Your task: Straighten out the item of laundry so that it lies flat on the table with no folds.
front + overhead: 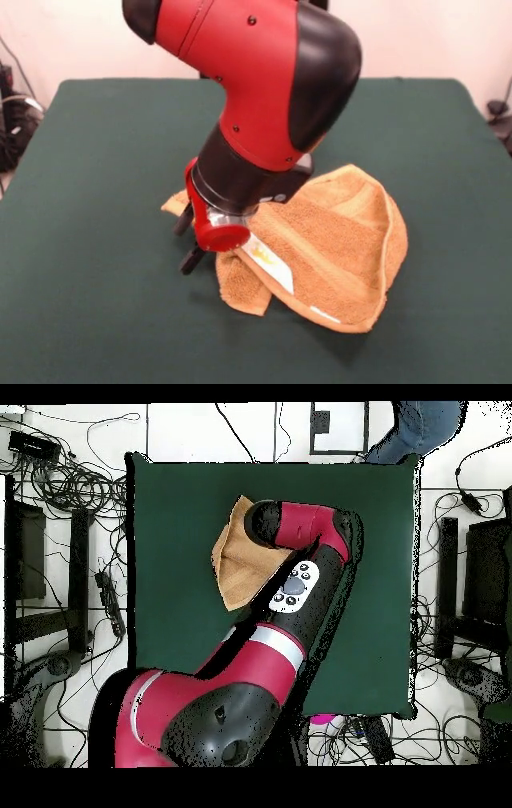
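The orange-tan towel [336, 240] lies crumpled right of the table's middle in the front view, with its right edge curled up and a white label showing on its underside. One part rises toward the red and black arm. My gripper [189, 238] is low at the towel's left corner, close over the dark green table [88, 160]; the wrist hides how it meets the cloth. In the overhead view the towel [232, 564] shows as a folded wedge left of the arm, on the table [175, 624], and the gripper is hidden under the arm.
A person's leg in blue [420, 429] stands beyond the table's top right edge in the overhead view. Cables and black equipment [60, 534] lie on the floor around the table.
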You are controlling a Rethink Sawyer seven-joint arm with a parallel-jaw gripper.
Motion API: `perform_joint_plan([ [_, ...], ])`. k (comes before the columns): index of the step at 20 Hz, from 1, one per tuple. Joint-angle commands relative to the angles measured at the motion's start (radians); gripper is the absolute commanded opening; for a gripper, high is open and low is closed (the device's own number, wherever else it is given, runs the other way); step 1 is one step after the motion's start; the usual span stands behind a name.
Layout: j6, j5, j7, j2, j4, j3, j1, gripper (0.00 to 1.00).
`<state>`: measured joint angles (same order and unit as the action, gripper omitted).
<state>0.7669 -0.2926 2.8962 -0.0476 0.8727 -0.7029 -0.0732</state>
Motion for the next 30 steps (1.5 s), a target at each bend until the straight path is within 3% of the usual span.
perform_joint_plan([
  [1, 0.238, 0.004, -0.038, 0.064, 0.149, 0.160, -0.016, 1.00],
  [8, 0.307, 0.035, -0.025, 0.116, 0.169, 0.126, -0.055, 1.00],
  [13, 0.257, 0.040, 0.014, 0.075, 0.143, 0.126, -0.047, 1.00],
  [23, 0.305, 0.036, 0.005, 0.070, 0.095, 0.129, -0.043, 1.00],
  [30, 0.257, 0.018, 0.008, 0.085, 0.193, 0.175, -0.053, 1.00],
])
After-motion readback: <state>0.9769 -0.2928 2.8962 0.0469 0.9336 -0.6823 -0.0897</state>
